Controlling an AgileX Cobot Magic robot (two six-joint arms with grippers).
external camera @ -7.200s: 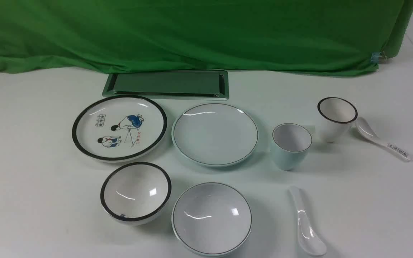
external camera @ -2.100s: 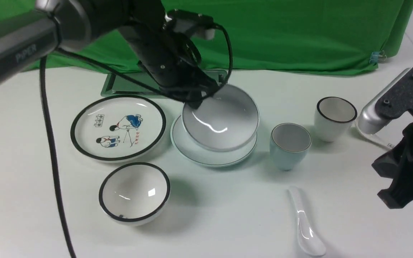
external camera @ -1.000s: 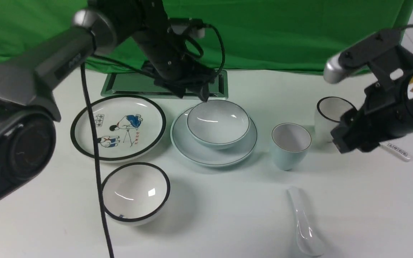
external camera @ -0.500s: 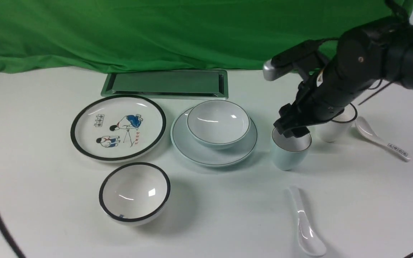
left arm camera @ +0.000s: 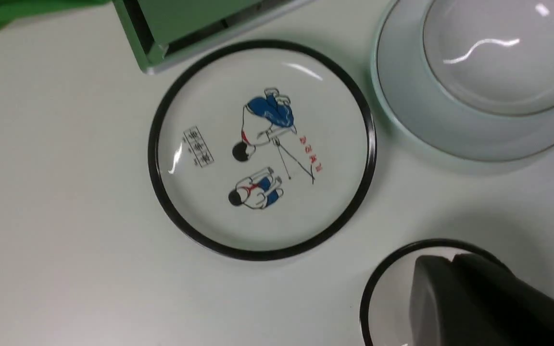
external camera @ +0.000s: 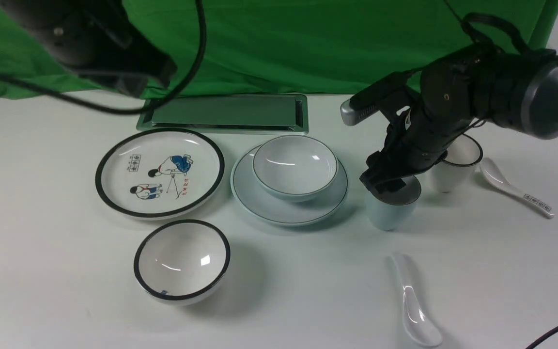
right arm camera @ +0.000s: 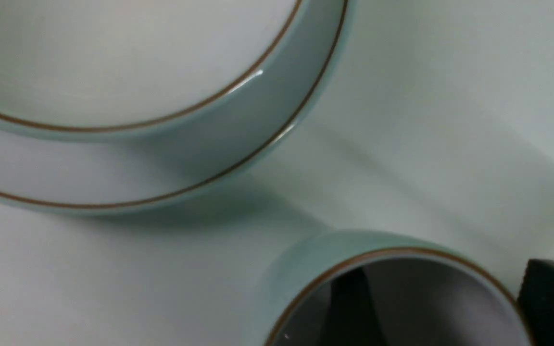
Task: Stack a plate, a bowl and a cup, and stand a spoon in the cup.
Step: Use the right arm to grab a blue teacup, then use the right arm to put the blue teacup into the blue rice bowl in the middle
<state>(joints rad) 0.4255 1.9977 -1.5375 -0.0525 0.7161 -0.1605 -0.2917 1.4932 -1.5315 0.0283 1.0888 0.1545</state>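
Observation:
The pale blue bowl sits upright in the plate at the table's centre. To their right stands the pale blue cup. My right gripper is down on the cup's rim and open. In the right wrist view one finger hangs inside the cup and the other outside its wall, the right gripper straddling the rim. The plain white spoon lies near the front edge. My left gripper is shut and empty, raised at the far left above the black-rimmed bowl.
A cartoon plate and the black-rimmed bowl lie left of the stack. A white tapered cup and a marked spoon sit just behind my right arm. A green tray and green cloth close off the back.
My left gripper moved up at the left. My right arm swung in and lowered onto the cup.

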